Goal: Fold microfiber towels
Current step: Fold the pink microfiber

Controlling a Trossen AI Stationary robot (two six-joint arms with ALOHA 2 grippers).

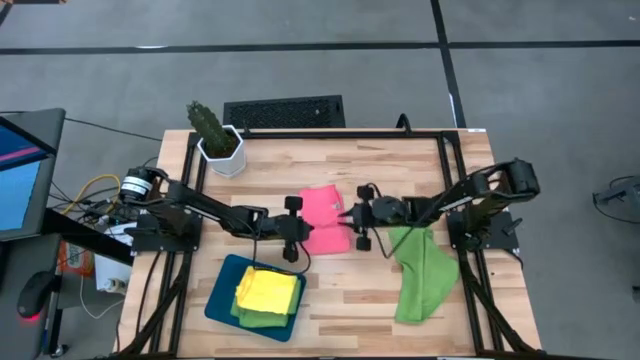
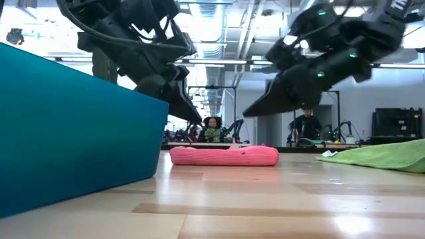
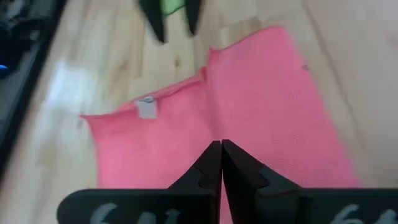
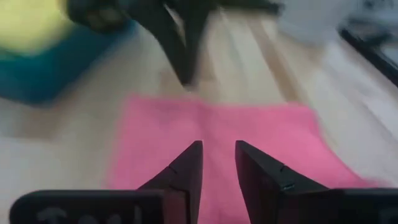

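Your pink towel [image 1: 323, 220] lies folded flat in the middle of the wooden surface [image 1: 340, 160], and both arms meet over it. Your left pincer [image 3: 221, 144] hangs above the towel's left edge with its fingers clenched together on nothing; the left wrist view shows the tips pressed shut over pink cloth, with a small grey label [image 3: 146, 108] at one hem. Your right pincer [image 4: 217, 147] hovers at the towel's right edge, its fingers parted by a narrow gap with nothing between them. In the low view both pincers sit clear above the pink towel, not touching it.

A lime green towel [image 1: 424, 272] lies loosely crumpled to the right, just beside the right arm, running toward the near edge. At the near left, a dark teal tray [image 1: 222, 296] holds a folded yellow towel [image 1: 268, 290] stacked on a green towel [image 1: 262, 320] that peeks out at the near side. A potted cactus [image 1: 213, 131] stands at the far left corner. Across the room, a person [image 2: 307, 123] shows at another station.
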